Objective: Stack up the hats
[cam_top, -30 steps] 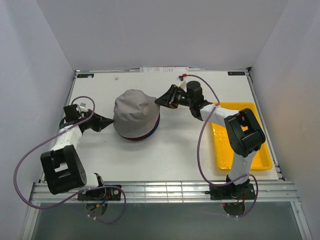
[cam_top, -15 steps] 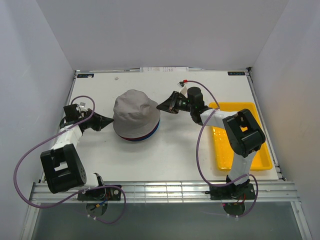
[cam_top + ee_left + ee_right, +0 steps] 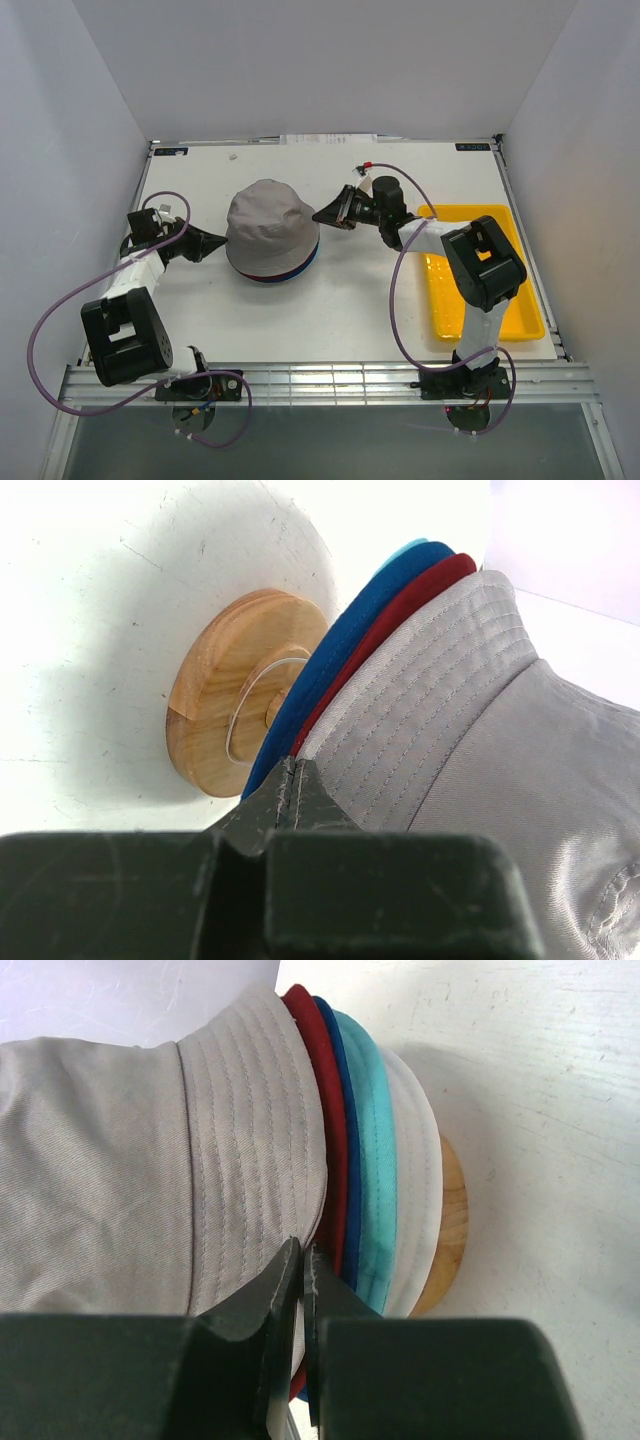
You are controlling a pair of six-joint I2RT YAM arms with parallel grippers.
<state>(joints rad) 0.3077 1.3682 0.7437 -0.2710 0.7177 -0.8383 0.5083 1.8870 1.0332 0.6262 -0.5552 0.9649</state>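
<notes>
We see the grey hat [image 3: 268, 225] on top of the wooden stand [image 3: 225, 690]. It is soft, with rows of stitches. Under it, the red hat [image 3: 315, 1080], navy hat [image 3: 345, 1140], teal hat [image 3: 375, 1160] and white hat [image 3: 415, 1180] show only their brims. The left gripper [image 3: 220, 243], left of the stand, is pinched closed on the grey hat's brim. The right gripper [image 3: 320, 215], right of the stand, holds the brim too. The table labels [image 3: 170, 152] behind the stand are too small to read.

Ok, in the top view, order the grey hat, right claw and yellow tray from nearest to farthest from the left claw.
1. grey hat, right beside the left claw, centre of the table.
2. right claw, at the hat's opposite side.
3. yellow tray, at the table's right edge.
</notes>
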